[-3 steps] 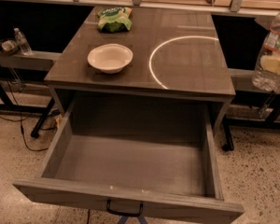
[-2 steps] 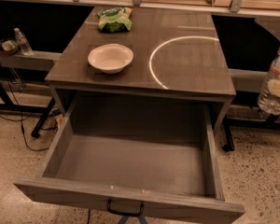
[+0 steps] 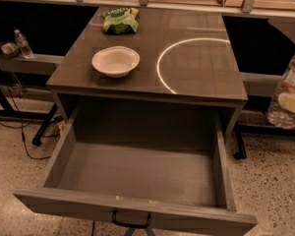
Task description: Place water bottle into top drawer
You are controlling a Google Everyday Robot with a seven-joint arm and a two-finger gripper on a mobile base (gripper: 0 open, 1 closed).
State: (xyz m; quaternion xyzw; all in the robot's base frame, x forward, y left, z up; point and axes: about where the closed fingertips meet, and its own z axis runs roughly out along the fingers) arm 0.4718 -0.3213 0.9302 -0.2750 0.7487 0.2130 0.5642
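Observation:
The water bottle [image 3: 286, 95], clear ribbed plastic with a white-red-blue label band, hangs in the air at the right edge of the camera view, beside the table and above floor level. My gripper [image 3: 293, 103] shows only as a pale finger across the bottle's lower half, and it holds the bottle. The top drawer [image 3: 69, 204] is pulled wide open below the tabletop; its inside is bare and its black handle [image 3: 131, 221] sits centred on the front panel. The bottle is to the right of the drawer and higher than it.
On the grey table [image 3: 201, 85] stand a white bowl [image 3: 115, 61] and a green snack bag [image 3: 120, 20]; a bright ring of light marks its right half. A small clear bottle [image 3: 23, 44] stands on a shelf at far left. Cables and stand legs lie on the speckled floor.
The water bottle, held in my gripper, has moved downward along the right edge of the view. The drawer, bowl and bag have not moved.

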